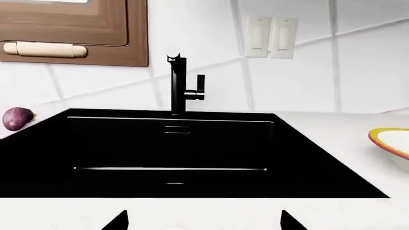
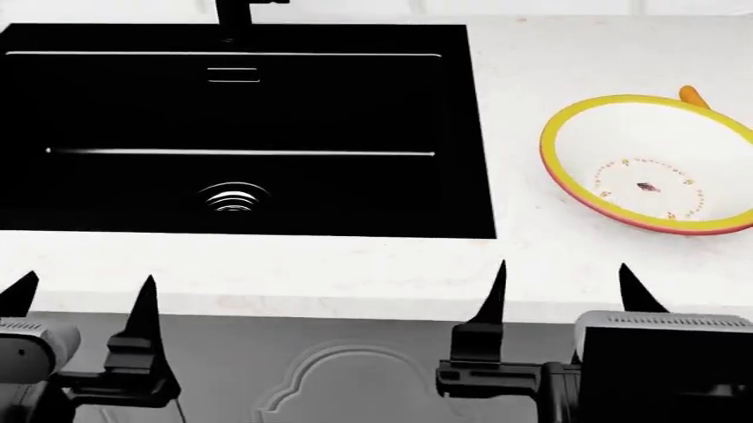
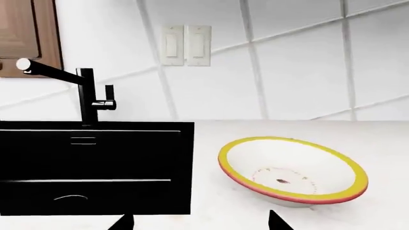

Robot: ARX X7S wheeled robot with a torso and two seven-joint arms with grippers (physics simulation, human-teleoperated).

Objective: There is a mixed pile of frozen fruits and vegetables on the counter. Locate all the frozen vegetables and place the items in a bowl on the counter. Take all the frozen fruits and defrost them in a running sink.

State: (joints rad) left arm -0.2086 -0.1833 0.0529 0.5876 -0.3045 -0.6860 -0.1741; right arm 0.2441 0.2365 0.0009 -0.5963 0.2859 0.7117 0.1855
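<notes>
Eggplant (image 1: 17, 118) is lying left of the sink (image 2: 235, 132), carrot (image 2: 694, 95) peeking behind the empty bowl (image 2: 647, 167); we are holding left gripper (image 2: 80, 300) and right gripper (image 2: 562, 291) spread and empty, judging the carrot nearest the right one.

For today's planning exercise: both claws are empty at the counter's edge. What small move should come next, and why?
Probably reach the right claw past the bowl toward the carrot peeking out behind its far rim. Both claws are open and hold nothing, the bowl is empty, and the carrot is the nearest vegetable in view.
</notes>
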